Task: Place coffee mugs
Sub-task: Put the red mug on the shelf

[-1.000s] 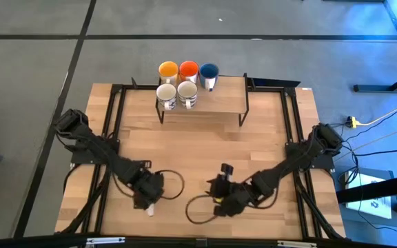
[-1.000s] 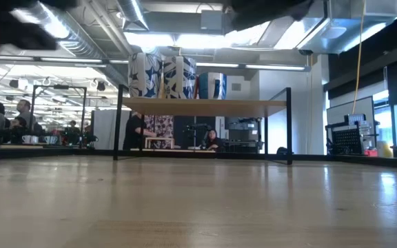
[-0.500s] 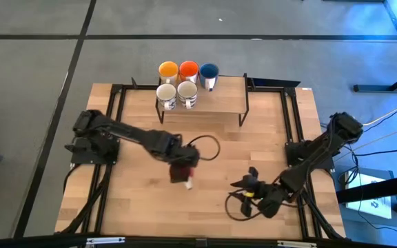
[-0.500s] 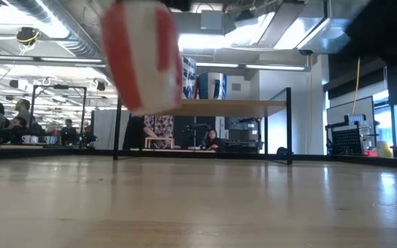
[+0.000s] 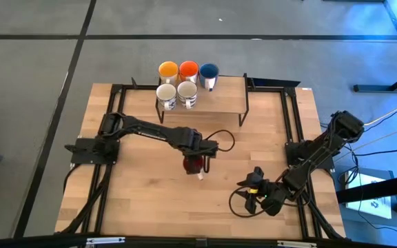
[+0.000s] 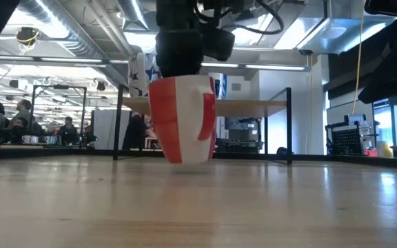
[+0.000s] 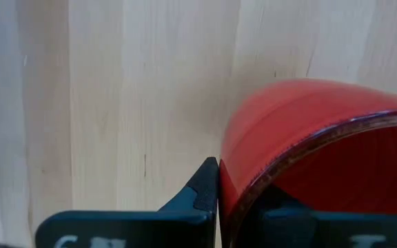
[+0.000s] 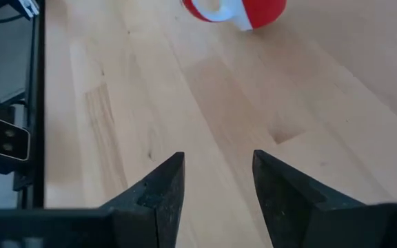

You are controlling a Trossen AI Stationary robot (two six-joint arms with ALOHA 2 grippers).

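Note:
My left gripper [image 5: 196,160] is over the middle of the table, shut on a red and white mug [image 6: 182,120], red inside [image 7: 336,165]. The mug also shows in the right wrist view [image 8: 236,10]. My right gripper [image 5: 253,187] is open and empty low over the table's near right part [image 8: 216,182]. Yellow [image 5: 168,70], orange [image 5: 189,69] and dark blue [image 5: 209,71] mugs stand in a row on a raised wooden shelf [image 5: 219,96]. Two white mugs [image 5: 166,94] [image 5: 187,92] stand in front of them. My left gripper pinches the red mug's wall at the rim [image 7: 229,172], one finger [image 7: 202,189] outside and the other inside the mug. The fingers come from above, pointing down. The mug is upright, its base at the tabletop or just above it; I cannot tell which.
The shelf stands on black legs [image 6: 289,124] at the table's far middle, with bare wood on its right half. Black frame rails [image 5: 291,124] run along the table's left and right sides. People and desks show in the room beyond the table.
My left gripper has carried the red mug from the near left of the table toward the right and far edges to the table's middle. My right gripper has drawn back toward the table's right edge.

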